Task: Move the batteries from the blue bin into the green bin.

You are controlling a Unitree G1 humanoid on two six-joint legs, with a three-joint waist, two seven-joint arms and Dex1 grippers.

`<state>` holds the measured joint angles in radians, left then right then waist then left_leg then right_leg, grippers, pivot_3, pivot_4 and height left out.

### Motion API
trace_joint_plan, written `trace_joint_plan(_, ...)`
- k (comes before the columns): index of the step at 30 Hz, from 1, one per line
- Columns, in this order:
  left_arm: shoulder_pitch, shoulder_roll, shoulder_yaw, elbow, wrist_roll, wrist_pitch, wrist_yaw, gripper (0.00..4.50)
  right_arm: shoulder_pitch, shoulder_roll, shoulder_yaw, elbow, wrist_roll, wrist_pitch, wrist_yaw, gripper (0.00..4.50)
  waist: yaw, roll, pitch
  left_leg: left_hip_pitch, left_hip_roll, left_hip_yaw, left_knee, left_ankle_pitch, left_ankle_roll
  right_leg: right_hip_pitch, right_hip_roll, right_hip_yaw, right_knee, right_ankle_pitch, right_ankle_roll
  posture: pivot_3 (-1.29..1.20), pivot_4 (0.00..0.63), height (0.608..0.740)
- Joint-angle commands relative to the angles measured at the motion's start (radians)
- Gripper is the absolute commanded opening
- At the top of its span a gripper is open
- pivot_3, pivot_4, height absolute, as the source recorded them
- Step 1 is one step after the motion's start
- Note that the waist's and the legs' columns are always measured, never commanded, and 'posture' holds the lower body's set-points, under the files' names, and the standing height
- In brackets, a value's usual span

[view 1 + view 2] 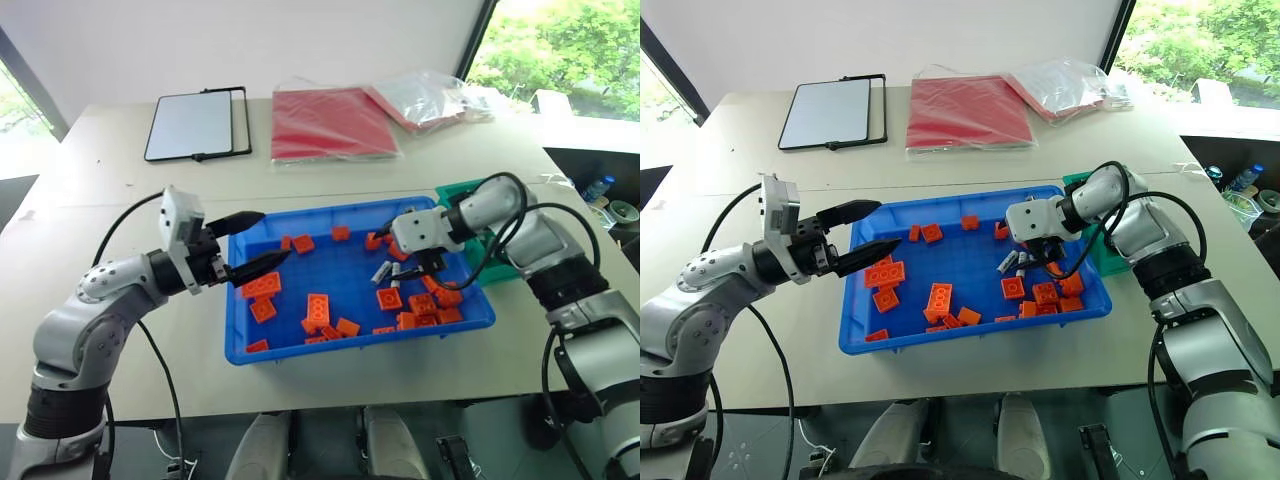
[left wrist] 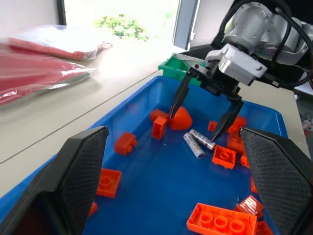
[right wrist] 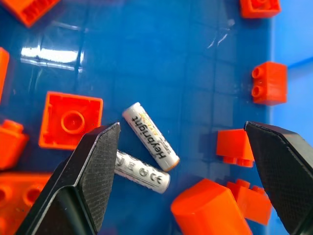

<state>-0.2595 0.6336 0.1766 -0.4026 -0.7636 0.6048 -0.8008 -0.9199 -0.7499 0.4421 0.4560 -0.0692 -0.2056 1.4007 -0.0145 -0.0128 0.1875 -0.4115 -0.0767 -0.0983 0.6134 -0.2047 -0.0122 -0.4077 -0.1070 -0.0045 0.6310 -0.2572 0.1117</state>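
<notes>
Two silver-grey batteries lie side by side on the floor of the blue bin, right of its middle, among orange bricks. My right gripper hangs just above them, pointing down, open, with a finger on each side and nothing held. The left wrist view shows the batteries between those two black fingers. My left gripper is open and empty over the bin's left rim, pointing right. The green bin stands against the blue bin's right end, partly hidden behind my right arm.
Several orange bricks are scattered through the blue bin, thickest at its right front corner. At the back of the table lie a black-framed board, a red folder and a clear plastic bag.
</notes>
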Motion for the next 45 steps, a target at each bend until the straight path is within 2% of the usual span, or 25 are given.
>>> trace_joint_plan(1, 0.006, 0.004, 0.032, -0.038, -0.018, -0.004, 0.015, 4.50, -0.045, 0.017, -0.016, 0.075, -0.026, -0.085, 0.006, 4.16, 0.001, 0.000, 0.000, 0.000, 0.000, 0.000, 0.000, 0.000, 0.000, 0.000, 0.000, 0.000, 0.000, 0.000, 0.000, 0.00, 0.150, 0.731)
trace_joint_plan(12, -0.011, 0.006, 0.035, -0.036, -0.041, -0.001, 0.040, 4.50, -0.041, 0.079, -0.001, 0.207, -0.114, -0.233, -0.020, 4.16, -0.002, 0.000, 0.000, 0.000, 0.000, 0.000, 0.000, 0.000, 0.000, 0.000, 0.001, 0.001, 0.000, 0.000, -0.001, 0.00, 0.150, 0.731)
trace_joint_plan(15, -0.019, 0.004, 0.028, -0.028, -0.040, -0.006, 0.041, 4.50, -0.030, 0.106, -0.003, 0.192, -0.115, -0.208, -0.023, 3.26, -0.002, 0.000, 0.000, 0.001, 0.002, 0.000, 0.000, 0.000, -0.001, 0.000, 0.003, 0.001, 0.000, 0.001, -0.001, 0.00, 0.150, 0.731)
trace_joint_plan(21, -0.036, 0.003, 0.023, -0.008, -0.034, -0.012, 0.034, 4.50, 0.029, 0.102, -0.036, 0.100, -0.072, -0.127, 0.002, 0.15, 0.002, 0.000, 0.000, 0.001, 0.002, 0.000, 0.000, 0.000, -0.001, 0.000, 0.004, 0.002, 0.001, 0.001, -0.002, 0.00, 0.150, 0.731)
trace_joint_plan(22, -0.039, 0.003, 0.022, -0.004, -0.033, -0.013, 0.033, 4.50, 0.039, 0.096, -0.050, 0.074, -0.061, -0.098, -0.001, 0.03, 0.002, 0.000, 0.000, 0.001, 0.002, 0.000, 0.000, 0.000, -0.001, 0.000, 0.004, 0.002, 0.001, 0.001, -0.002, 0.00, 0.150, 0.731)
trace_joint_plan(24, -0.043, 0.004, 0.017, 0.001, -0.030, -0.016, 0.029, 4.50, 0.058, 0.081, -0.108, -0.007, -0.016, 0.022, -0.019, 0.03, 0.003, 0.000, 0.000, 0.001, 0.002, 0.000, 0.000, 0.000, -0.001, 0.000, 0.004, 0.002, 0.001, 0.001, -0.002, 0.00, 0.150, 0.731)
trace_joint_plan(27, -0.046, 0.004, 0.016, 0.001, -0.029, -0.015, 0.029, 4.50, 0.092, 0.062, -0.229, -0.194, 0.068, 0.322, -0.089, 0.03, 0.003, 0.001, 0.000, 0.001, 0.002, 0.000, 0.000, 0.000, -0.001, 0.000, 0.004, 0.002, 0.001, 0.001, -0.002, 0.00, 0.150, 0.731)
trace_joint_plan(32, -0.034, 0.002, 0.014, 0.001, -0.028, -0.015, 0.028, 4.50, 0.165, 0.054, -0.538, -0.554, 0.101, 0.963, -0.424, 0.03, 0.007, 0.001, 0.000, 0.001, 0.003, -0.001, 0.000, -0.001, -0.002, -0.001, 0.003, 0.003, 0.001, 0.001, -0.003, 0.00, 0.150, 0.731)
trace_joint_plan(36, -0.036, -0.001, 0.001, 0.011, -0.022, -0.018, 0.018, 4.50, 0.306, 0.014, -0.659, -0.734, 0.024, 1.157, -0.614, 0.03, 0.031, 0.000, 0.000, 0.000, 0.002, -0.002, 0.000, -0.002, -0.002, -0.001, 0.003, 0.002, 0.000, 0.000, -0.004, 0.00, 0.150, 0.731)
trace_joint_plan(40, -0.066, -0.007, -0.020, 0.042, -0.012, -0.021, -0.007, 4.50, 0.412, 0.013, -0.724, -0.814, 0.034, 1.265, -0.706, 0.03, 0.027, 0.000, 0.000, -0.001, 0.002, 0.002, 0.001, -0.002, -0.002, -0.001, 0.001, 0.003, 0.000, -0.001, -0.006, 0.00, 0.150, 0.731)
trace_joint_plan(45, -0.131, -0.023, -0.049, 0.100, 0.010, -0.031, -0.036, 4.50, 0.439, 0.015, -0.685, -0.811, 0.030, 1.210, -0.794, 2.44, 0.019, 0.001, 0.000, 0.001, 0.003, 0.008, 0.001, -0.002, -0.001, -0.001, 0.002, 0.006, 0.000, 0.000, -0.006, 0.00, 0.150, 0.731)
